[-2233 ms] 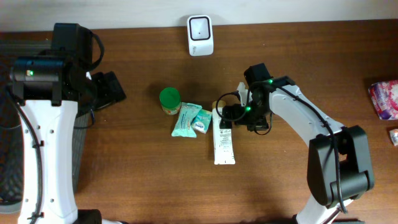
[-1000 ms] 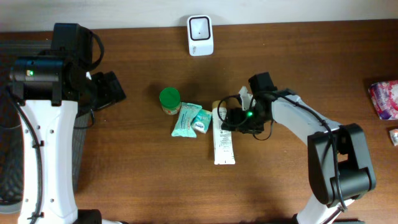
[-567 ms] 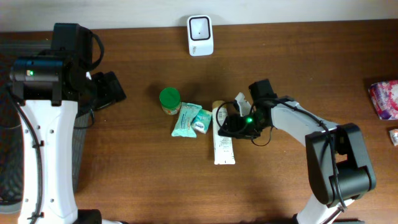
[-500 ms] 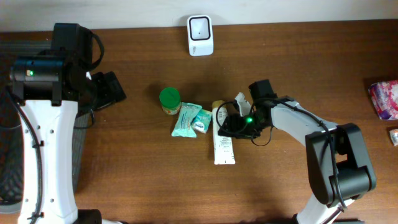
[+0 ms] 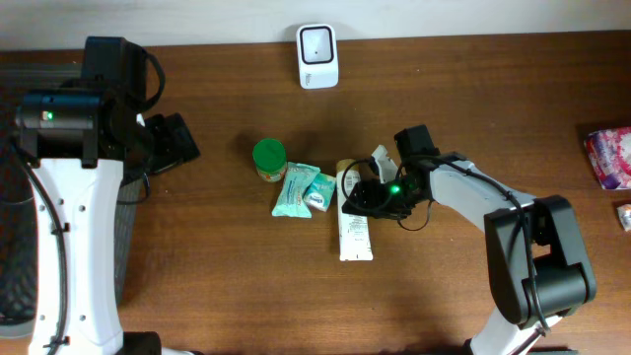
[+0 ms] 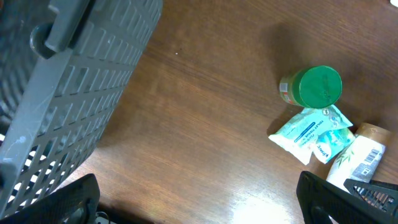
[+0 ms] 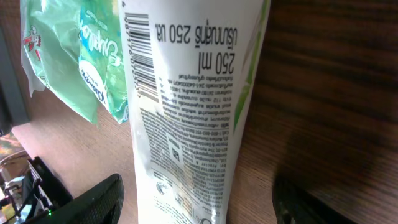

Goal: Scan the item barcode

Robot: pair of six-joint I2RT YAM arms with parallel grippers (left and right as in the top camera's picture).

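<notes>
Altogether: one tube (image 5: 354, 229), two packets (image 5: 296, 191), one jar (image 5: 268, 158).

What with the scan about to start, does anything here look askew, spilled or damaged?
Nothing looks spilled or damaged. The one oddity is crowding: the white tube lies flat, tight against two overlapping wipes packs, and the open right end effector straddles it.

So the white tube (image 5: 355, 233) is lying flat around the middle of the desk (image 5: 197, 286), with its tan cap (image 5: 344, 166) toward the far edge and its flat end toward the near one. Print side's up, with the barcode (image 7: 140, 51) next to the 250 ml text. The white scanner (image 5: 317, 55) sits at the far edge, well apart.
</notes>
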